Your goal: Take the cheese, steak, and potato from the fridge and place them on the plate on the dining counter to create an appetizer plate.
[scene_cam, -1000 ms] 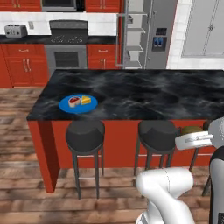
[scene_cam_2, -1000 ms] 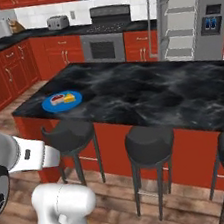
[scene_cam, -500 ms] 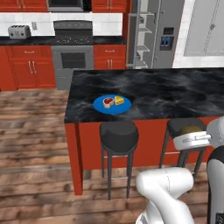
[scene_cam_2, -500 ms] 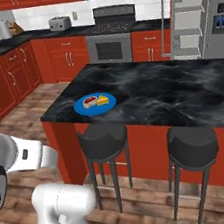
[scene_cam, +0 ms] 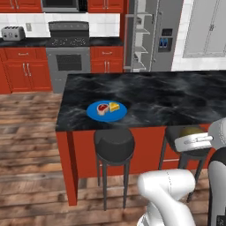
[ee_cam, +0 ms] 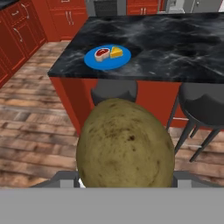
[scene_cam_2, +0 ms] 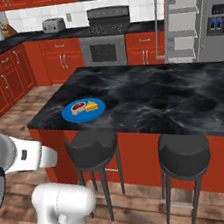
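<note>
Left base view takes in the widest sweep: the grey fridge (scene_cam: pixel 152 35) stands at the back with one door swung open onto its shelves, the stove wall with red cabinets (scene_cam: pixel 26 73) and a toaster (scene_cam: pixel 12 33) runs to its left, and the dining bench (scene_cam: pixel 145 99), black veined marble on a red base, crosses the middle with dark stools (scene_cam: pixel 114 145) tucked under its near edge. Right base view shows the same bench (scene_cam_2: pixel 152 98) from the other side, with the fridge (scene_cam_2: pixel 191 17) at upper right. On the bench near its left end lies the blue plate (scene_cam: pixel 95 112), carrying the steak (scene_cam: pixel 103 108) and, touching it on the right, the cheese (scene_cam: pixel 114 106); the hand view looks down on that plate (ee_cam: pixel 94 61) from in front of the stools. Only the hand view makes the potato (ee_cam: pixel 126 146) plain, large and close, clamped in the end effector (ee_cam: pixel 126 177) off the bench edge; in the left base view it peeks olive-brown above the white hand (scene_cam: pixel 190 131) at right.
</note>
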You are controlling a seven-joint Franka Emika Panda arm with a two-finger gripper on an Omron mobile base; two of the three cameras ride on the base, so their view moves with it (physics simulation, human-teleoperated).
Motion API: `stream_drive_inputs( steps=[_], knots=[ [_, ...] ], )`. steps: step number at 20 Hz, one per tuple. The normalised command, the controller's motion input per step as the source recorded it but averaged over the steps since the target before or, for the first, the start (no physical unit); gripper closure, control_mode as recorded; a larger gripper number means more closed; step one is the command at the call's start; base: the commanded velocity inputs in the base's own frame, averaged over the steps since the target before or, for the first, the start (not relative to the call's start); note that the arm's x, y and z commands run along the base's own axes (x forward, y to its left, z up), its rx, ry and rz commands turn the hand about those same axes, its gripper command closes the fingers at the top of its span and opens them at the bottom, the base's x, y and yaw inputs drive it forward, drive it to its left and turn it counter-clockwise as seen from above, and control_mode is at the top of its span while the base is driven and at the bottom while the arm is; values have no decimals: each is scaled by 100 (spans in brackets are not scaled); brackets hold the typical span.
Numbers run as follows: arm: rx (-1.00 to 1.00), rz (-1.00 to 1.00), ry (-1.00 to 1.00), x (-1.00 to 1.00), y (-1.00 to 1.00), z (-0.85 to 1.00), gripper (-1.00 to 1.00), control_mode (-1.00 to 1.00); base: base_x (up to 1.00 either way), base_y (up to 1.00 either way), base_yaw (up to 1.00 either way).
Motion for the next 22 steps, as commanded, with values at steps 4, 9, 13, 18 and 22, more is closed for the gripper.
stream_drive_inputs(
  steps=[4, 9, 13, 18, 22],
  knots=[
    [0, 0, 0, 0, 0, 0, 100, 100, 65, -14, 0],
    [0, 0, 0, 0, 0, 0, 100, 100, 78, 14, -1],
    [0, 0, 0, 0, 0, 0, 100, 100, 82, 39, -3],
    [0, 0, 0, 0, 0, 0, 100, 100, 63, 46, -5],
    [0, 0, 0, 0, 0, 0, 100, 100, 49, 49, -7]
  ],
)
